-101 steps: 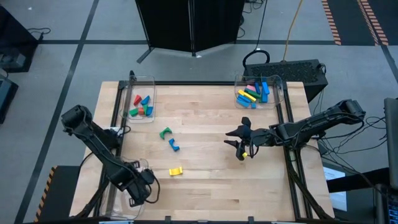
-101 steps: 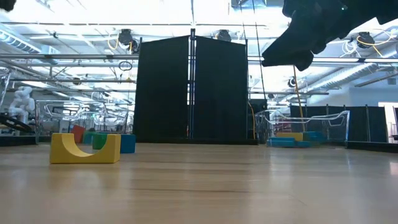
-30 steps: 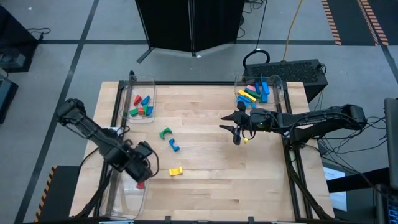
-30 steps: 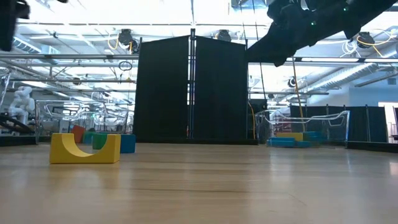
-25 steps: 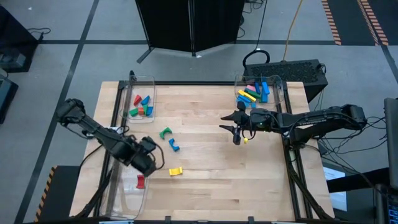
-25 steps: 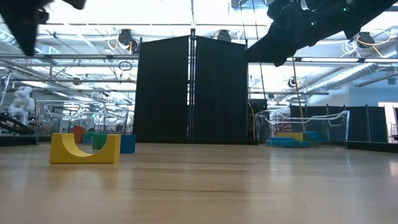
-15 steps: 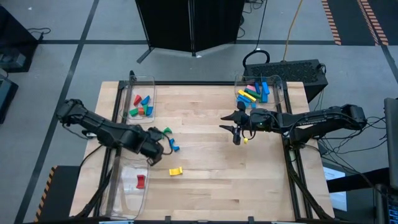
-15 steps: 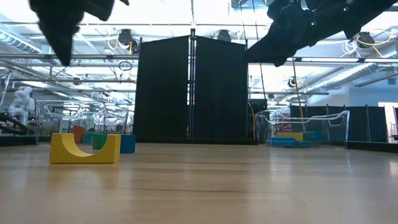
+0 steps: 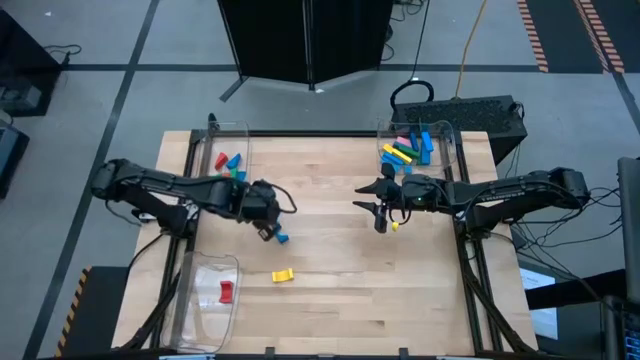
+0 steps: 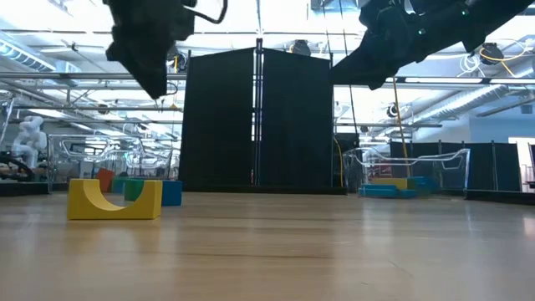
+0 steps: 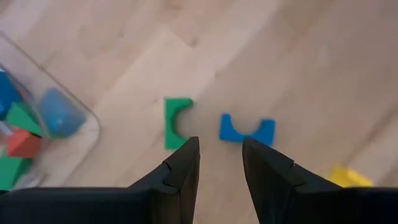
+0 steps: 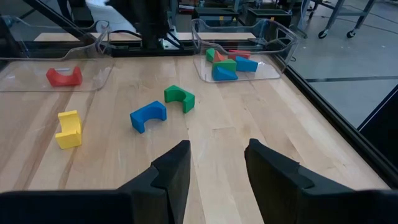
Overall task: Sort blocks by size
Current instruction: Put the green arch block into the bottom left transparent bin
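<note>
Left pincer hangs over the middle-left of the surface, fingers a little apart and empty, directly above a green arch block and a blue arch block lying just beside each other. Yellow arch block sits nearer the front edge. Red block lies in a clear bin at the front-left corner. Back-left bin holds small blue, green and red blocks; back-right bin holds longer bars. Right pincer hovers right of centre, fingers parted, nothing between them.
</note>
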You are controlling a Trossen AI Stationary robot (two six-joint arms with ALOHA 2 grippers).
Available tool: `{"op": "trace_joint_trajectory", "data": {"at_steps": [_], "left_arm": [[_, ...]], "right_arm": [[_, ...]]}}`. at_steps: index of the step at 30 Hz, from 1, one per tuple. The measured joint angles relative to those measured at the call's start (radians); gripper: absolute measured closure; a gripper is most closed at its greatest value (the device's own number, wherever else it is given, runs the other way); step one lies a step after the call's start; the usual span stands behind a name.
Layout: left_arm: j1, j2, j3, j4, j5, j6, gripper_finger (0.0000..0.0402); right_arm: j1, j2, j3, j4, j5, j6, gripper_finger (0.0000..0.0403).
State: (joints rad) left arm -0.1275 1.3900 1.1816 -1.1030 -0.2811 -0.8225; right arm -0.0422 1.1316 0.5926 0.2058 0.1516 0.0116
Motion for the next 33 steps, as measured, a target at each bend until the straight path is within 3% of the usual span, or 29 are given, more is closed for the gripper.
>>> {"op": "trace_joint_trajectory", "data": {"at_steps": [8, 24, 33], "left_arm": [[0.086, 0.072, -0.007, -0.002, -0.045, 0.073, 0.0277], [0.197, 0.288, -0.017, 0.011, 0.026, 0.255, 0.0277], [0.243, 0.299, -0.171, 0.171, 0.117, 0.279, 0.0277]], "right_arm": [[0.0, 0.0, 0.0, -0.014, 0.0, -0.001, 0.0255], [0.0, 0.0, 0.0, -0.038, 0.0, 0.002, 0.0255], [0.0, 0.0, 0.0, -0.061, 0.0, 0.002, 0.0255]]}}
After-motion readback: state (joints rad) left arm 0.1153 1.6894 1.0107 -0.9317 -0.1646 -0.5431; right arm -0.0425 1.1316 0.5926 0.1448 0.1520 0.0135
